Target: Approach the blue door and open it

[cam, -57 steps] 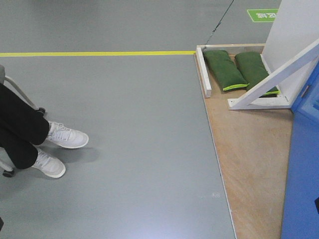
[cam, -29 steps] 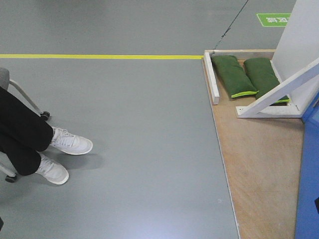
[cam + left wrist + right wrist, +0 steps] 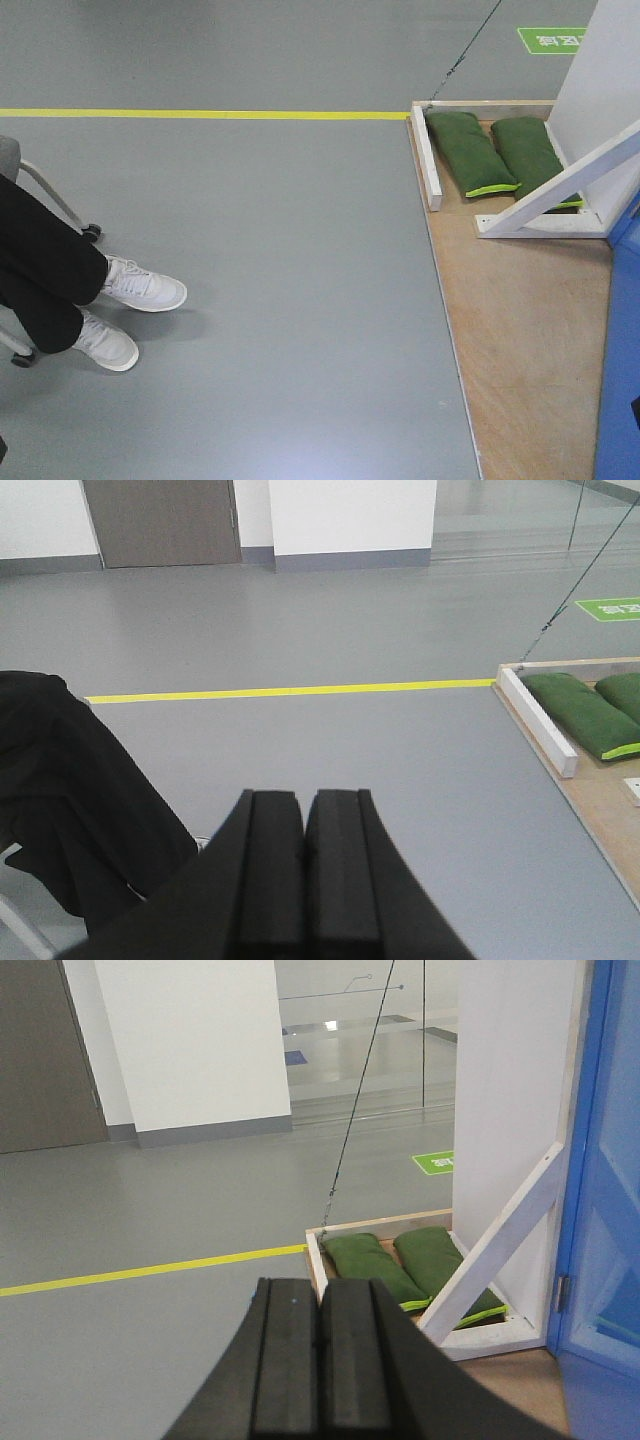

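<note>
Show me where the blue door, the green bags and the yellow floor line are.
blue door (image 3: 612, 1160), right wrist view, on its glossy panel.
green bags (image 3: 468, 152), front-facing view, middle of the left bag.
yellow floor line (image 3: 200, 114), front-facing view, partway along the stripe.

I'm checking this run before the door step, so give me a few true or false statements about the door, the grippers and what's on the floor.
1. The blue door stands at the right edge of the front view. True.
2. Three green bags lie on the wooden platform. False: two green bags lie there, side by side.
3. The left gripper is shut, with nothing between its fingers. True.
4. The right gripper grips the door's handle. False: it is shut on nothing, and no handle is in view.
5. The floor line is red. False: it is yellow.
6. A seated person in white sneakers is at the left of the front view. True.
</note>
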Robot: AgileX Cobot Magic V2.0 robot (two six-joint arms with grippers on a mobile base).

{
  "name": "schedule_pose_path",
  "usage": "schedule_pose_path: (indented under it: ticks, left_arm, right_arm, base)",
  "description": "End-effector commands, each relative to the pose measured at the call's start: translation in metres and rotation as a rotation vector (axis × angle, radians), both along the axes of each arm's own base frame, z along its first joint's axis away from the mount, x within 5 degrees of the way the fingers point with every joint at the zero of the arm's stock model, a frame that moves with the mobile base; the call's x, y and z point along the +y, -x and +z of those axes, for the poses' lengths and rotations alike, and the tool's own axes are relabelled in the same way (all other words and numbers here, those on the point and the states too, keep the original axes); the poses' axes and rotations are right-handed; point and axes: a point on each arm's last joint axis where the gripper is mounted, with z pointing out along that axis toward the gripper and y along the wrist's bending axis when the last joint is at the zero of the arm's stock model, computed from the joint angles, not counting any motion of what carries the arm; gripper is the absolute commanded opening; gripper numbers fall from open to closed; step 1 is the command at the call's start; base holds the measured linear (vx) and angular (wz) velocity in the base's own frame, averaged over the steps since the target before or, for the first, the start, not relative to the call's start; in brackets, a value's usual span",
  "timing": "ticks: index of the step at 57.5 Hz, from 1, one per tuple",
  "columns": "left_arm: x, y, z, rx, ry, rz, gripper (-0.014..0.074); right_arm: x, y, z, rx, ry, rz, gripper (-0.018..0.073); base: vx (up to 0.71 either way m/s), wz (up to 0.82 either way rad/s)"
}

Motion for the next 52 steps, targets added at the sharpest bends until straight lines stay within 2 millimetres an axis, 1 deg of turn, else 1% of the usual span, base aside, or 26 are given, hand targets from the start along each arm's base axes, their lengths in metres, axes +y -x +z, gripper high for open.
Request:
schedule_pose_path:
  ticks: [1, 9, 13, 15, 21, 23, 28, 29, 37, 43, 52]
  left_arm:
    - [-0.001, 0.001, 0.017, -0.124, 0.009, -0.011, 0.0073]
    - [-0.001, 0.001, 0.017, -0.124, 0.009, -0.011, 0.0073]
    - [-0.001, 0.001, 0.017, -0.124, 0.009, -0.011, 0.0073]
    - [-0.001, 0.001, 0.017, -0.124, 0.009, -0.011, 0.0073]
    - [-0.001, 0.001, 0.017, -0.124, 0.009, -0.011, 0.0073]
    - [-0.001, 0.001, 0.017, -0.124, 0.009, -0.011, 0.0073]
    - [-0.001, 0.001, 0.017, -0.124, 0.009, -0.011, 0.0073]
    - [-0.001, 0.001, 0.017, -0.124, 0.009, -0.011, 0.0073]
    - [-0.001, 0.001, 0.017, -0.124, 0.009, -0.011, 0.0073]
    - [-0.001, 0.001, 0.017, -0.124, 0.009, -0.011, 0.0073]
    - [-0.001, 0.001, 0.017, -0.124, 0.009, -0.011, 0.0073]
  right_arm:
    - [0.000, -0.002, 0.006, -0.066, 0.015, 0.000, 0.0012]
    - [0.000, -0.001, 0.008, -0.060, 0.011, 0.000, 0.0012]
    - [0.001, 0.001, 0.021, -0.046, -0.037, 0.002, 0.0012]
    - [0.002, 0.004, 0.033, -0.042, -0.070, 0.008, 0.0012]
    - [0.007, 0.014, 0.078, -0.064, -0.156, 0.043, 0.0012]
    - [0.009, 0.017, 0.098, -0.090, -0.187, 0.060, 0.0012]
    - [0.012, 0.020, 0.139, -0.161, -0.257, 0.097, 0.0012]
    - [0.013, 0.022, 0.152, -0.190, -0.277, 0.110, 0.0012]
    - [0.015, 0.017, 0.212, -0.296, -0.361, 0.153, 0.0012]
    - [0.013, 0.007, 0.244, -0.348, -0.372, 0.158, 0.0012]
    - [0.012, -0.006, 0.277, -0.394, -0.383, 0.190, 0.0012]
  base:
    - [0.00, 0.00]
    - [0.00, 0.00]
    - [0.00, 0.00]
    - [0.00, 0.00]
    - [0.00, 0.00]
    - [0.00, 0.00]
    - [0.00, 0.00]
    - [0.00, 0.00]
    - [0.00, 0.00]
    - [0.00, 0.00]
    - [0.00, 0.00]
